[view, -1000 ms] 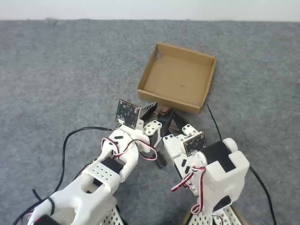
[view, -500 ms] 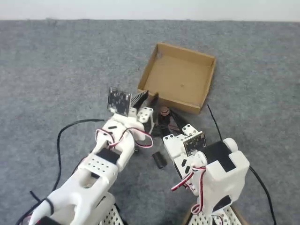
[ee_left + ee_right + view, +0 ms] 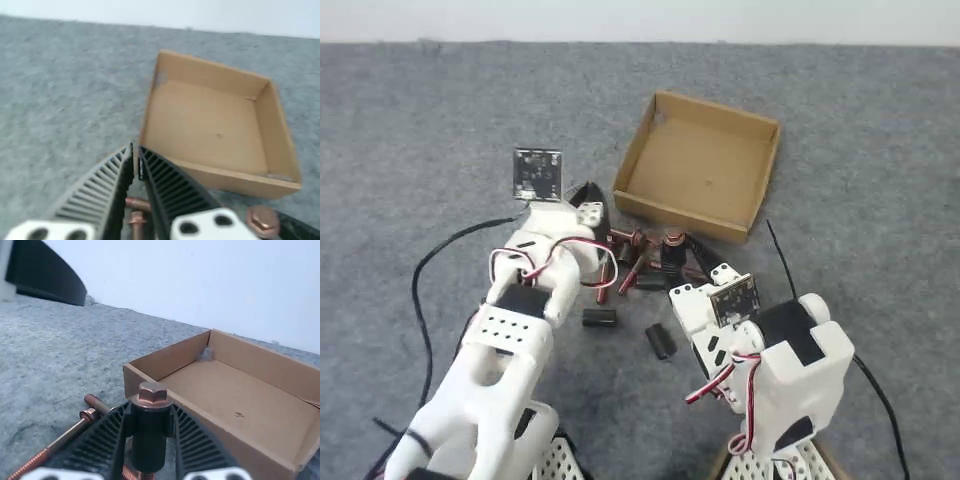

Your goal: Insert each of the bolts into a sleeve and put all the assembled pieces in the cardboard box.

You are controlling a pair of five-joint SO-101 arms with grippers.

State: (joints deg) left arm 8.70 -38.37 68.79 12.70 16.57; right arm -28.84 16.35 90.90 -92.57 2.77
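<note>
One bolt [image 3: 151, 393] sits in the sleeve [image 3: 148, 442] the right pincer [image 3: 150, 411] clamps.

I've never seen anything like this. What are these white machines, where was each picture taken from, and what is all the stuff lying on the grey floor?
The white machines are two small robot arms standing side by side. Each ends in a black two-fingered gripper. One picture comes from a fixed camera looking down over the scene. The other two come from small cameras mounted on each arm's wrist, so they look out along that arm's own fingers.

The right gripper is clamped on a black sleeve with a copper bolt standing in it. The left gripper is closed, and I see nothing between its fingers.

On the grey carpet there is an open cardboard box. In front of it lie a few loose bolts and a few spare sleeves.
</note>
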